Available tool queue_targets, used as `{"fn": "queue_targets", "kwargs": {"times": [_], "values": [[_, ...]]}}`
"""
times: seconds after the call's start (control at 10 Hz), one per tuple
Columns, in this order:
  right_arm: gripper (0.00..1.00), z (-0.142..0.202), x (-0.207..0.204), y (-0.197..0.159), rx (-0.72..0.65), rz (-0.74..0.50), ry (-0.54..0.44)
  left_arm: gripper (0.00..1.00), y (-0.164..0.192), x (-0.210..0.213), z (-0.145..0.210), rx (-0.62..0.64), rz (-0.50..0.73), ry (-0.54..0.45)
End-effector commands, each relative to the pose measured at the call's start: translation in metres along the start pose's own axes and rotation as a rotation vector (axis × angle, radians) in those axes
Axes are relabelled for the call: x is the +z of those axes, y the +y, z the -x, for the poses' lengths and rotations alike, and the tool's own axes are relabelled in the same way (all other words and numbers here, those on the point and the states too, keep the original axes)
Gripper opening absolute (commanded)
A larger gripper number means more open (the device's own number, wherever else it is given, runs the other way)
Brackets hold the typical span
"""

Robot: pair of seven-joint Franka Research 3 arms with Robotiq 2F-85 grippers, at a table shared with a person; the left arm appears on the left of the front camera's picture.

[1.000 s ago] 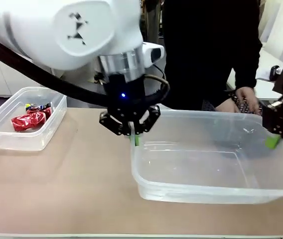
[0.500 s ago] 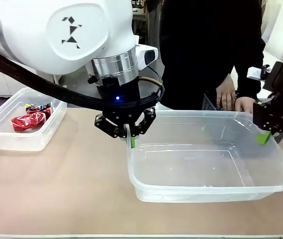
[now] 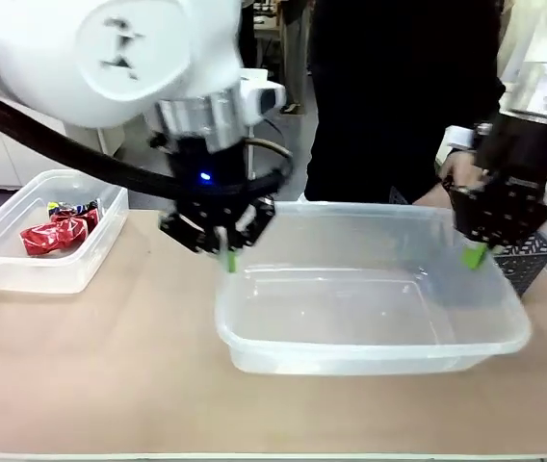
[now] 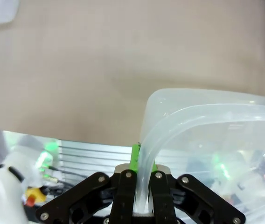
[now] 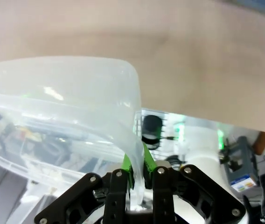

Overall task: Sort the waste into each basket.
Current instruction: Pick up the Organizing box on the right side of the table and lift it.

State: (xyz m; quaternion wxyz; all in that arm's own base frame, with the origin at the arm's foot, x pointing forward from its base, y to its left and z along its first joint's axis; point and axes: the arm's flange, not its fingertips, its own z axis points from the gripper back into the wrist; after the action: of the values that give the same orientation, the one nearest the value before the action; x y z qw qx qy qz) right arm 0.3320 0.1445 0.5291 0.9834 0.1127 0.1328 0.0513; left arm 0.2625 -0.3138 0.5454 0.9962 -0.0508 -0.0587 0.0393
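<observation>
1. Jaws of the left gripper (image 3: 224,252) and right gripper (image 3: 473,254) pinch opposite rims of the big clear tub (image 3: 370,362), toward the table's (image 3: 110,385) right edge.
2. Both arms should move level and together, or the thin rim may twist free.
3. Red wrappers (image 3: 50,234) lie in the small tub (image 3: 23,277) at the left edge.

The black right pincer (image 5: 138,179) rises from the bottom edge, its two fingers pressed together on the rolled rim of a transparent rectangular plastic tub (image 5: 76,88). The green pads (image 5: 127,163) sit on either side of the thin wall, just below a rounded corner. The tub spreads away to the left, tilted in the picture. Behind it lies the bare beige table (image 5: 193,60). Past the table's edge, white machine parts with small green lights show, blurred.
</observation>
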Motion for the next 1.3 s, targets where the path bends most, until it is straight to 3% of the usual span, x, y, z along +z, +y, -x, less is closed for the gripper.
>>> {"fn": "queue_targets", "kwargs": {"times": [0.0,0.5,0.7,0.8,0.9,1.2], "values": [[0.08,-0.041,0.015,0.047,-0.028,-0.072,0.078,0.04,0.045,0.011,-0.012,-0.003,-0.01,-0.065],[0.08,-0.108,0.012,0.057,-0.108,-0.119,0.167,0.04,0.075,-0.05,-0.061,-0.047,0.088,-0.001],[0.08,-0.117,-0.007,0.049,-0.154,-0.132,0.194,0.04,0.077,-0.062,-0.079,-0.068,0.135,0.023],[0.08,-0.117,-0.012,0.046,-0.177,-0.139,0.181,0.04,0.08,-0.062,-0.086,-0.02,0.135,0.055],[0.08,-0.117,-0.017,0.046,-0.183,-0.117,0.176,0.04,0.077,-0.057,-0.074,-0.047,0.084,0.008],[0.08,-0.122,-0.016,0.036,-0.125,-0.086,0.181,0.04,0.077,-0.057,-0.074,-0.047,0.084,0.008]]}}
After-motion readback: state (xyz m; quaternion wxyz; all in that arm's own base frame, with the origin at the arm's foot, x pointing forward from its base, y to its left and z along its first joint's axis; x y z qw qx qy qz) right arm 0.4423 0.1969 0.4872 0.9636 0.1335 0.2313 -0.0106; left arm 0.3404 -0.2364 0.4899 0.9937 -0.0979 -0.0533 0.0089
